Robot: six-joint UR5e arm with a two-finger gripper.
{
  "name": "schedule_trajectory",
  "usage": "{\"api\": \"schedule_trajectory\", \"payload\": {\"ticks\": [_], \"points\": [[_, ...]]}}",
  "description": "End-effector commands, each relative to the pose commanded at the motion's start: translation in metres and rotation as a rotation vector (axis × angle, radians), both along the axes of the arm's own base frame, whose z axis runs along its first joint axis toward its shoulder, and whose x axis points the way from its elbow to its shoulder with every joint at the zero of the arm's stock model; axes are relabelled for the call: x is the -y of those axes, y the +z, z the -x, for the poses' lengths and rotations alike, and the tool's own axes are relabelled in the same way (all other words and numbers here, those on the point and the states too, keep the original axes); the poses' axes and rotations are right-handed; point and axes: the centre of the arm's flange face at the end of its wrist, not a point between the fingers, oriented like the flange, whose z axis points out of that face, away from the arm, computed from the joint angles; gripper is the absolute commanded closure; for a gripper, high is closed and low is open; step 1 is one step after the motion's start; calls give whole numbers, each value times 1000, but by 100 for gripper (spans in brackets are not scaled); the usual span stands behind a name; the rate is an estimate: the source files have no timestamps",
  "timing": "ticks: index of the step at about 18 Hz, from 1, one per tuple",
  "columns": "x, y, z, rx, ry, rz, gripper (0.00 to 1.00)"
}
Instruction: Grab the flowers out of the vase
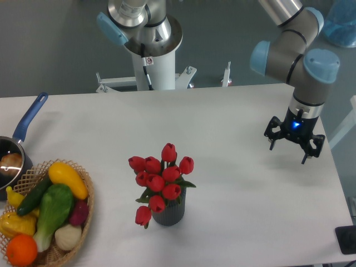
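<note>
One arm reaches in from the top right, and its gripper [294, 142] hangs over the right side of the white table [239, 194]. Its two fingers are spread apart and hold nothing. A small blue light glows on it. The flowers [160, 175] are red tulips with green leaves, and they stand in the vase [169, 214] near the front middle of the table. One red bud droops down over the left side of the vase. The vase is dark grey with ribs running up and down. The gripper is well apart from the flowers, off to their right and farther back. At the front left corner sits a basket [86, 208] full of vegetables: a yellow one, green ones, a white one and an orange one. Just behind the basket, at the left edge, is a pot [14, 161] with a blue handle that points up and to the right. The white base of another arm stands behind the table.
</note>
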Motion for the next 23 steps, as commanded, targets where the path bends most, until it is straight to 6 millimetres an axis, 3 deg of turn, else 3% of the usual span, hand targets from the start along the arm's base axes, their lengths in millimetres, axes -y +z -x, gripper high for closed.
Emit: {"api": "schedule_trajectory", "payload": {"ticks": [4, 8, 10, 12, 14, 17, 21, 23], "points": [[1, 8, 4, -15, 7, -6, 0], [0, 2, 1, 0, -4, -61, 0], [-4, -2, -13, 22, -19, -110, 0], [-10, 16, -43, 15, -39, -117, 0], [-34, 26, -82, 17, -87, -118, 0], [-36, 36, -114, 20, -111, -134, 0], [-37, 24, -141, 113, -137, -287, 0], [-40, 31, -148, 141, -166, -422, 0]]}}
